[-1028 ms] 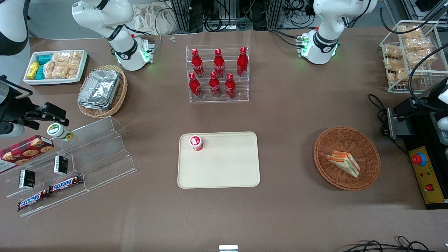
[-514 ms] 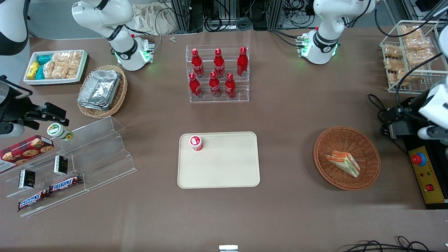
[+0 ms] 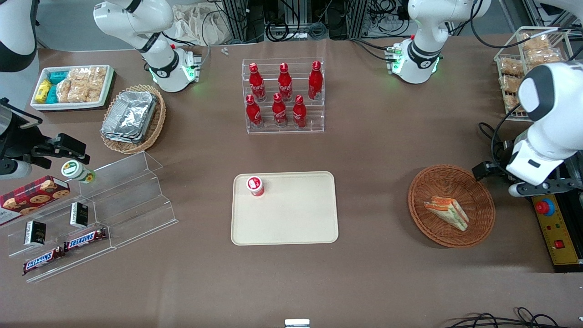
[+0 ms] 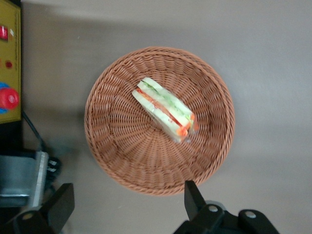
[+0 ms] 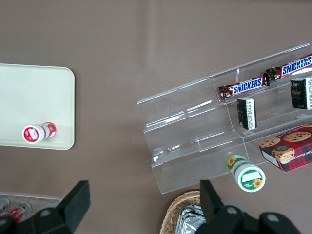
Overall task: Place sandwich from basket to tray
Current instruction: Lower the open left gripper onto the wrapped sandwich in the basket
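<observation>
The sandwich (image 3: 447, 212), a wrapped wedge with orange and green filling, lies in the reddish-brown wicker basket (image 3: 435, 180) toward the working arm's end of the table. It also shows in the left wrist view (image 4: 165, 108), in the middle of the basket (image 4: 112, 146). My left gripper (image 3: 500, 178) hangs open and empty above the basket's rim that is farther from the front camera; its fingers (image 4: 192, 197) stand wide apart over that rim, and the gripper (image 4: 126, 192) touches nothing. The cream tray (image 3: 296, 218) lies mid-table.
A small red-capped cup (image 3: 255, 185) stands on the tray's corner. A yellow control box with a red button (image 3: 553, 228) lies beside the basket. A rack of red bottles (image 3: 283, 95) stands farther back. A wire rack of snacks (image 3: 514, 73) stands at the table's edge.
My left arm has swung in from the table's edge to above the basket. The sandwich and basket have not moved.
</observation>
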{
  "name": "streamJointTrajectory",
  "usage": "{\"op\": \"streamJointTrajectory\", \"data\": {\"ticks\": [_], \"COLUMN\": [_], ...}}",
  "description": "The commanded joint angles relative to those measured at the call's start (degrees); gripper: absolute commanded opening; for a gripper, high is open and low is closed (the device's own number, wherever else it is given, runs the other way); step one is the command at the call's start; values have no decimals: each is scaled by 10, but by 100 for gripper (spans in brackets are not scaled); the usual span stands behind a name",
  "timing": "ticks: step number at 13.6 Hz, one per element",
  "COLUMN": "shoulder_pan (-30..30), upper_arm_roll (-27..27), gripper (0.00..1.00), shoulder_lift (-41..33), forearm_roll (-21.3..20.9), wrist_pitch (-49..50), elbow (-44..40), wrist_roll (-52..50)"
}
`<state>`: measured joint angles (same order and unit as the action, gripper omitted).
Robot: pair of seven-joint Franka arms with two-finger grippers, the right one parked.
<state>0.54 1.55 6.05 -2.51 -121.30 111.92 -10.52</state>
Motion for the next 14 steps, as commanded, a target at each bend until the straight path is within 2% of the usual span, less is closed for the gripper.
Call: {"op": "streamJointTrajectory", "data": {"ticks": [1,2,4,8,14], "shoulder_pan": [-1,0,2,1,3], "upper_arm_roll": [-1,-2,-3,-3,-5], "gripper": [100,100,99,99,98], "shoulder_lift": [21,45,80,115,178], "forearm_roll": [3,3,4,22,22], "wrist_pitch": [-44,-53,-92,-147,-221], "elbow": [16,2,-10,-10,-6], "wrist_roll": [-100,-175,-257,-332,-433]}}
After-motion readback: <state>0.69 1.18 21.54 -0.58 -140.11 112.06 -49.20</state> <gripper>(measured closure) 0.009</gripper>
